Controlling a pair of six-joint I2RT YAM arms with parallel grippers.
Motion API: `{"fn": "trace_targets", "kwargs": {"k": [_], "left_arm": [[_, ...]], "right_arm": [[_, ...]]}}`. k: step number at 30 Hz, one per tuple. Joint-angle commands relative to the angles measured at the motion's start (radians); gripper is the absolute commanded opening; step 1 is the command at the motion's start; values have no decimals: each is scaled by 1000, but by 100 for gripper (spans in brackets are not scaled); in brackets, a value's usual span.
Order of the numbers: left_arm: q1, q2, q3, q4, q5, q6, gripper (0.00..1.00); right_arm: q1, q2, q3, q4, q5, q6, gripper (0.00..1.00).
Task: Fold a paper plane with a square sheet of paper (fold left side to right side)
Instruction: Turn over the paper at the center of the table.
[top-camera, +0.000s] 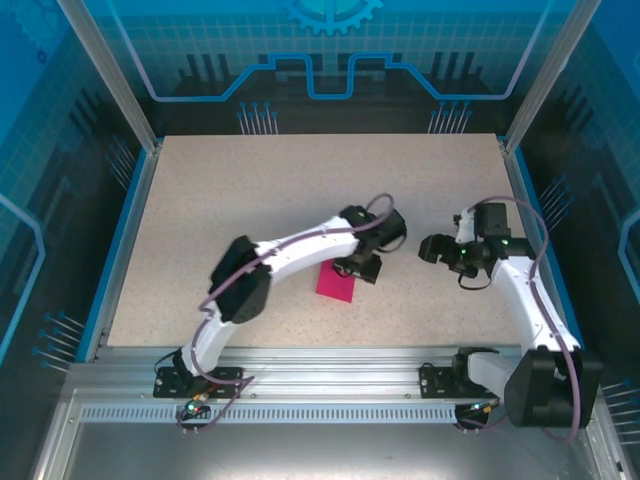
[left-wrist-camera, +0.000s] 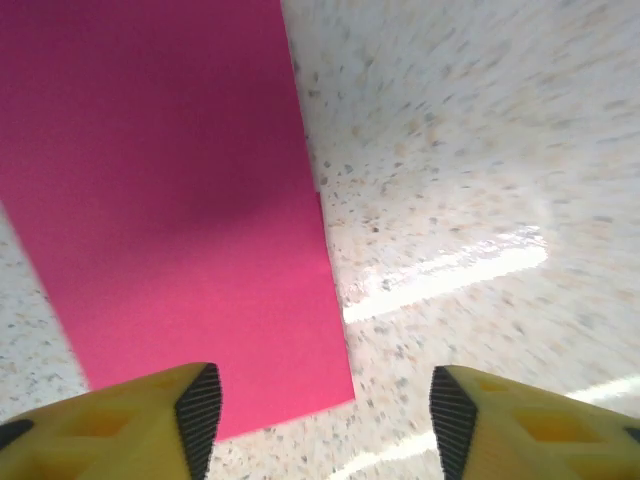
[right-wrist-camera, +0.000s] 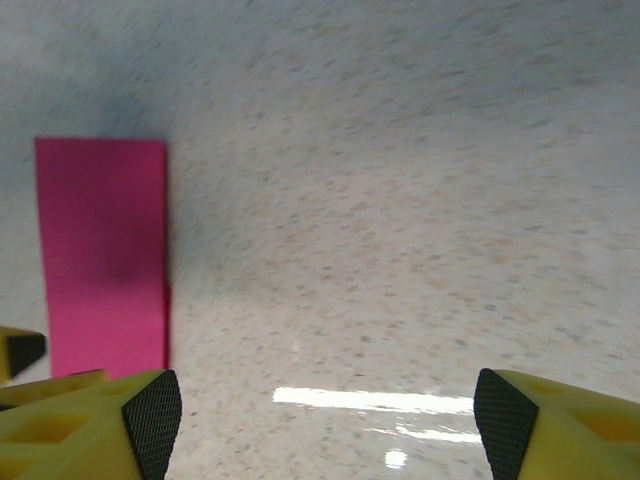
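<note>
I judge the paper (left-wrist-camera: 170, 200) is folded in half; left fingers (left-wrist-camera: 130, 425) and right fingers (right-wrist-camera: 560, 420) released; plane folds remain.

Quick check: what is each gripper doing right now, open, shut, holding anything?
Left gripper: open, holding nothing, above the right edge of the folded pink paper.
Right gripper: open, holding nothing, over the table.
</note>
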Motion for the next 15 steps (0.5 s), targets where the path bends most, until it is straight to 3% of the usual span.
{"fn": "trace_targets", "kwargs": {"k": [1,4,8,15], "left_arm": [[68,-198,-153,199,130,5,69],[161,-351,-360,350,208,-26,77],[280,-467,-561,504,333,-55,80],[410,-446,-709,705,506,-91,80]], "right_arm": [[97,51,31,112,-150,35,80],[212,121,39,227,-163,104,81],[336,259,110,332,-144,150,80],[416,534,256,445,-149,171,78]]}}
